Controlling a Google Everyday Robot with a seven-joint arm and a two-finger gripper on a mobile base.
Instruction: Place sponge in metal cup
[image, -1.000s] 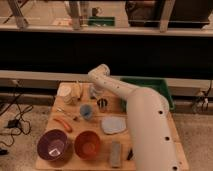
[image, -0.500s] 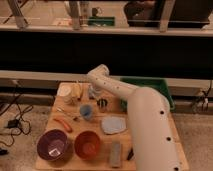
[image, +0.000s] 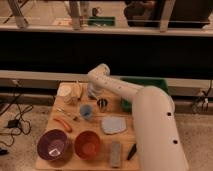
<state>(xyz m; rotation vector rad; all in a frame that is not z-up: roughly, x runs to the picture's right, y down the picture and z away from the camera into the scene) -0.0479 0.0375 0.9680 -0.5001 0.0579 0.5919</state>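
Note:
The small dark, shiny metal cup (image: 102, 103) stands upright near the middle back of the wooden table (image: 75, 161). My gripper (image: 94, 93) hangs at the end of the white arm, just left of and behind the cup and close above the table. A tan block that may be the sponge (image: 77, 90) stands at the back left, beside a white item (image: 66, 93) and a little left of the gripper. I cannot make out anything in the gripper.
A light-blue cup (image: 86, 111) stands front left of the metal cup. An orange bowl (image: 88, 144) and a purple bowl (image: 53, 145) sit at the front. Also here: a grey-blue plate (image: 114, 125), a grey bar (image: 116, 153), an orange utensil (image: 63, 124), a green bin (image: 146, 84).

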